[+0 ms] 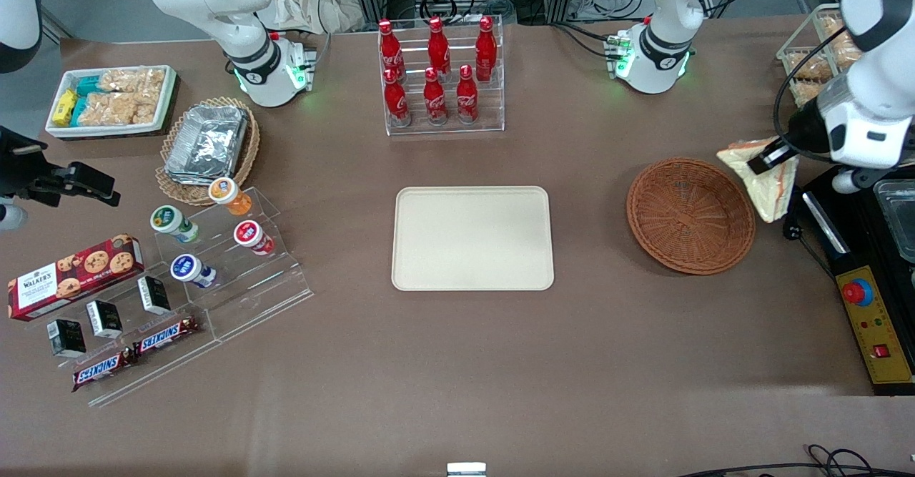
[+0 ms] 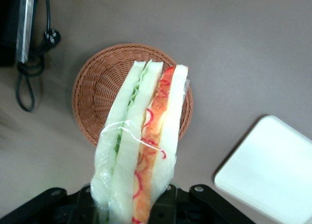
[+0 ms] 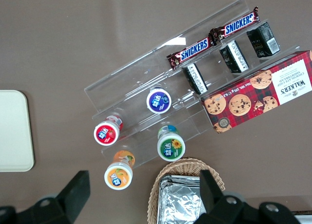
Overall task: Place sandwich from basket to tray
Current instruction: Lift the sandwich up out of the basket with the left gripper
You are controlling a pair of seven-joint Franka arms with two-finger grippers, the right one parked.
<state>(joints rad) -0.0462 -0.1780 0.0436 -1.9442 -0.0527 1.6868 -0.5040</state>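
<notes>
The clear-wrapped sandwich point(image 1: 766, 184) point(image 2: 141, 141) hangs in the air, pale bread with green and orange-red filling, held by my left gripper point(image 1: 763, 161) point(image 2: 134, 204), which is shut on its upper end. It is lifted above the table beside the rim of the reddish-brown wicker basket point(image 1: 690, 215) point(image 2: 97, 92), toward the working arm's end. The basket holds nothing that I can see. The cream-beige tray point(image 1: 472, 238) point(image 2: 273, 170) lies flat at the table's middle, bare.
A rack of red cola bottles point(image 1: 437, 69) stands farther from the front camera than the tray. A control box with a red button point(image 1: 868, 320) and a cable point(image 2: 29, 73) lie at the working arm's table edge. Snack displays point(image 1: 179, 262) fill the parked arm's end.
</notes>
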